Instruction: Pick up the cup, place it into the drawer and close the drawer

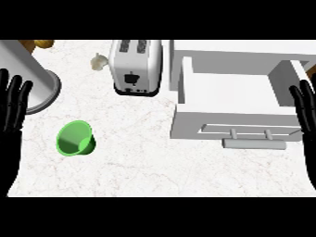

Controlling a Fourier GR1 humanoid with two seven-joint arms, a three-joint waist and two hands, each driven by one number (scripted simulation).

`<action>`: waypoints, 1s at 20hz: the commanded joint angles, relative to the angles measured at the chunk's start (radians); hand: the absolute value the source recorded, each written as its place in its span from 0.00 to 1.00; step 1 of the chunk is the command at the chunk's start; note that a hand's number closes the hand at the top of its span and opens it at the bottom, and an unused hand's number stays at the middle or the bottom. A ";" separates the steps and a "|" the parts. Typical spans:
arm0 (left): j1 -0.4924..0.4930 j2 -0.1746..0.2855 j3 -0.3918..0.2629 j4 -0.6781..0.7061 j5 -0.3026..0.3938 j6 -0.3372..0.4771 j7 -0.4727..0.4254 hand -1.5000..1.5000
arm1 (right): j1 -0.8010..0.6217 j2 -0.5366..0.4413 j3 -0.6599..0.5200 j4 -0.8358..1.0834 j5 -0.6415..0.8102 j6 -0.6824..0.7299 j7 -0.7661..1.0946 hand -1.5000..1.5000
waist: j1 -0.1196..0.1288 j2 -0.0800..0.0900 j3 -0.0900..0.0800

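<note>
The green cup [76,138] sits on the white counter [153,171] toward its left edge, nearer the front than the back, and no hand is touching it. It looks tipped, with its mouth turned up and to the left, though from this steep angle I can't be sure it isn't upright. The left hand [3,109] rests at the counter's left edge, fingers straight and spread. The right hand [315,109] rests the same way at the right edge, just beside the drawer [222,90]. That drawer stands pulled open on the right side, its handle [255,144] facing the front edge. A toaster [136,67] stands toward the back, between cup and drawer.

I'd judge the task is at its first step, the reach. The left hand is the closer one. It needs to move in over the cup and curl round its wall before carrying it across to the drawer.
</note>
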 commanded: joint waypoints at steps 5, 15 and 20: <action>-0.027 0.061 0.072 0.020 0.219 -0.154 -0.014 0.00 | -0.005 0.011 0.018 0.010 -0.009 0.023 -0.024 0.00 | -0.016 0.023 0.035; 0.075 -0.013 0.046 0.123 0.360 -0.242 -0.030 0.00 | -0.033 0.016 0.014 -0.025 -0.113 0.063 0.122 0.00 | -0.015 0.022 0.035; -0.022 0.002 0.079 0.228 0.356 -0.238 -0.030 0.00 | -0.101 0.033 0.001 0.131 -0.094 0.075 0.023 0.00 | -0.014 0.023 0.035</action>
